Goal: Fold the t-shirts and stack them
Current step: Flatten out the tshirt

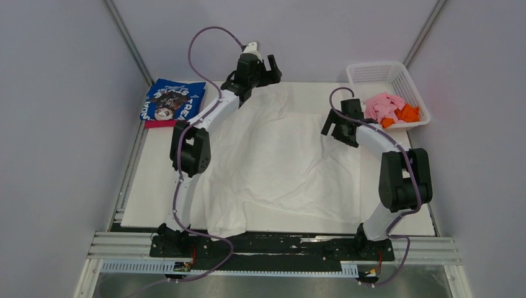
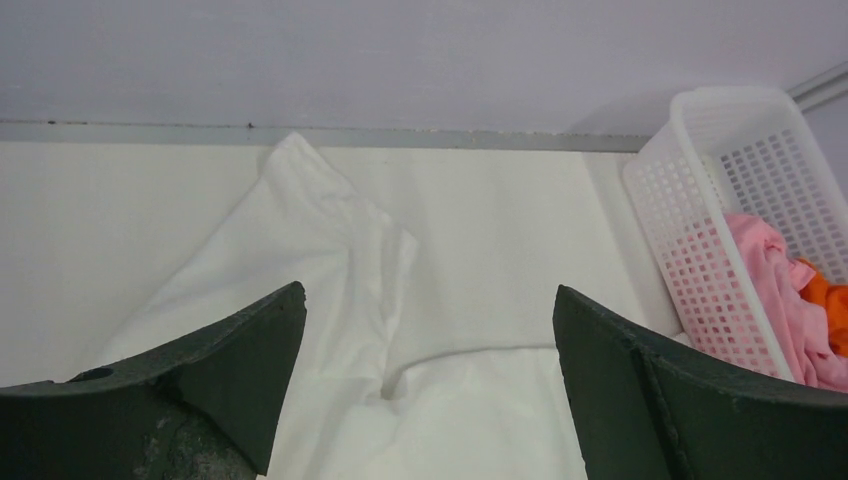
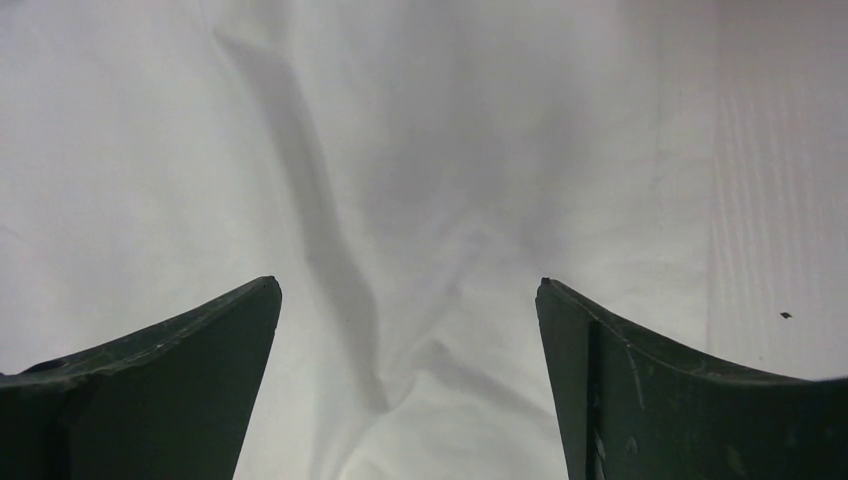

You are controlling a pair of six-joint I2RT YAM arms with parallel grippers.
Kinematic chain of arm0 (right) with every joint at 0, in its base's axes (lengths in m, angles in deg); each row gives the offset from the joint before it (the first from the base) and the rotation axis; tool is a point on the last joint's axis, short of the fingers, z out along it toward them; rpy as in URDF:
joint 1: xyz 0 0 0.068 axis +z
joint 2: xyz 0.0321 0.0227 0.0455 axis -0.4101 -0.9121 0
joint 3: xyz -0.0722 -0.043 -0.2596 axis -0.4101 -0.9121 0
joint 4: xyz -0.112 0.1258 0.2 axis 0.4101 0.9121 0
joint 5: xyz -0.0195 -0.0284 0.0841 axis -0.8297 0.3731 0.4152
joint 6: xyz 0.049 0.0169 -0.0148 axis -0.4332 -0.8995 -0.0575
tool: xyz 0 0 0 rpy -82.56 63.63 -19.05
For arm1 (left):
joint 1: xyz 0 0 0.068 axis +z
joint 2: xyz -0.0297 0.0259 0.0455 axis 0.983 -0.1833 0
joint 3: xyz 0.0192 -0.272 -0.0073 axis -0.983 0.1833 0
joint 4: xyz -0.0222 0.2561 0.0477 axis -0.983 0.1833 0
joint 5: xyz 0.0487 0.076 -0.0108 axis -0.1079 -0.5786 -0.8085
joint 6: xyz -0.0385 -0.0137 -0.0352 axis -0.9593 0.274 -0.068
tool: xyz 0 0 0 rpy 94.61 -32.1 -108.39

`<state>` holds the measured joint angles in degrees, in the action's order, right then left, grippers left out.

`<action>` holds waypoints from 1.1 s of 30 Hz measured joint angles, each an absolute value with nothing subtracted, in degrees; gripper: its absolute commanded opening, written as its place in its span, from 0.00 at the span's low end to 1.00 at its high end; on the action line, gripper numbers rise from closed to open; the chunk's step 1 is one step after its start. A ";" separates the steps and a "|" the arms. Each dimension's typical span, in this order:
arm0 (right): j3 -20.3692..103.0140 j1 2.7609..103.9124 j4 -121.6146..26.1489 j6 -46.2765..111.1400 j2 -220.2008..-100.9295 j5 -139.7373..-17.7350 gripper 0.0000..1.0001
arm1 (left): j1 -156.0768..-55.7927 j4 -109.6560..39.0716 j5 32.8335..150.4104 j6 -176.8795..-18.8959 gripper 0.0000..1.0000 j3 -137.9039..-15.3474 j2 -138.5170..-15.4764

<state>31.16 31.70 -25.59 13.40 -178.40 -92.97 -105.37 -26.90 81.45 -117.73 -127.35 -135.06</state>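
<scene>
We had the white t-shirt sprawled mid-frame, long axis running left to right, left gripper spread over its upper edge, right gripper equally spread over its right edge, both holding nothing

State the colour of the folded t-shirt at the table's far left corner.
Blue t-shirt with white lettering; clearest in the top external view.

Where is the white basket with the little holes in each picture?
Top external: the basket is in the upper right, at the table's far right corner.
Left wrist: the basket is at the right edge.
Right wrist: not in it.
Shared landmark: the big white t-shirt shows in all three views.
</scene>
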 measured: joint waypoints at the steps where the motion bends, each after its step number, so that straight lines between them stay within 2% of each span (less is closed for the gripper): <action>1: 30.72 31.63 -25.39 13.18 -177.26 -93.54 1.00 | -105.11 -26.69 81.93 -117.40 1.00 -125.58 -133.42; 6: 30.18 30.73 -24.95 12.42 -175.82 -94.30 1.00 | -103.60 -23.80 86.19 -116.98 1.00 -120.59 -132.20; 16: 32.49 27.87 -25.24 12.57 -179.97 -93.78 1.00 | -99.51 -14.32 89.69 -117.12 1.00 -124.53 -143.30; 24: 36.54 27.89 -25.04 13.27 -186.79 -92.53 1.00 | -94.53 -10.40 84.88 -118.12 1.00 -125.07 -143.19; 33: 46.42 28.18 -26.37 14.10 -194.40 -88.42 1.00 | -87.07 -5.51 77.86 -118.32 1.00 -120.92 -139.74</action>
<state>46.42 28.18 -26.37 14.10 -194.40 -88.42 -87.07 -5.51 77.86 -118.32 -120.92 -139.74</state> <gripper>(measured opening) 0.998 0.997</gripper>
